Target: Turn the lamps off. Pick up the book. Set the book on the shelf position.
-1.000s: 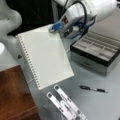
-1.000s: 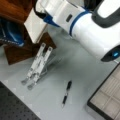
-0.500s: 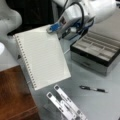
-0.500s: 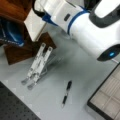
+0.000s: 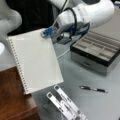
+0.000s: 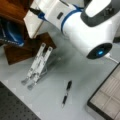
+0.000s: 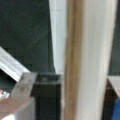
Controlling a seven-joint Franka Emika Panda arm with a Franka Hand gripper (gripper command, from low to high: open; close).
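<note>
At the lower centre of a front view the metal stand [image 5: 65, 105] sits free on the bench [image 5: 100, 105]; behind it, mid-left, the book [image 5: 35, 61] hangs tilted above the wooden block [image 5: 12, 100], its top corner clenched by the gripper [image 5: 48, 32] fingers so it can be carried.

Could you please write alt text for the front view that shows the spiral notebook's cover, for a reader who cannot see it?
The gripper holds the book by its top corner, tilted above the shelf position. A perforated metal stand, a pen and a grey compartmented box sit on the table.
</note>
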